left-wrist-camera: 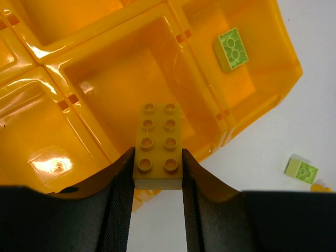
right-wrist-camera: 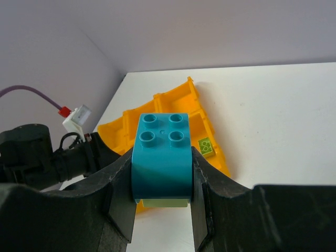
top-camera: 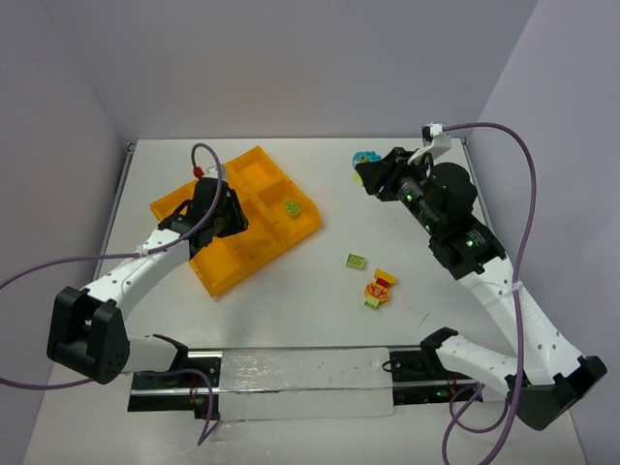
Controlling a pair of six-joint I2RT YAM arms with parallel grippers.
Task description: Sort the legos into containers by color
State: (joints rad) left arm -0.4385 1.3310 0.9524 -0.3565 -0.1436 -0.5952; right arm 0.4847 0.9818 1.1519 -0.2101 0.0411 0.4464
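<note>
A yellow two-by-four lego is pinched between my left gripper's fingers, above the near edge of the middle compartment of the orange-yellow tray. In the top view the left gripper hangs over the tray. My right gripper is shut on a teal lego with a light green piece stuck beneath it, raised at the table's far right. One light green lego lies in a corner compartment.
A loose light green lego lies on the white table right of the tray. Beside it is a red, yellow and green clump. The left arm's wrist and purple cable show at the left of the right wrist view.
</note>
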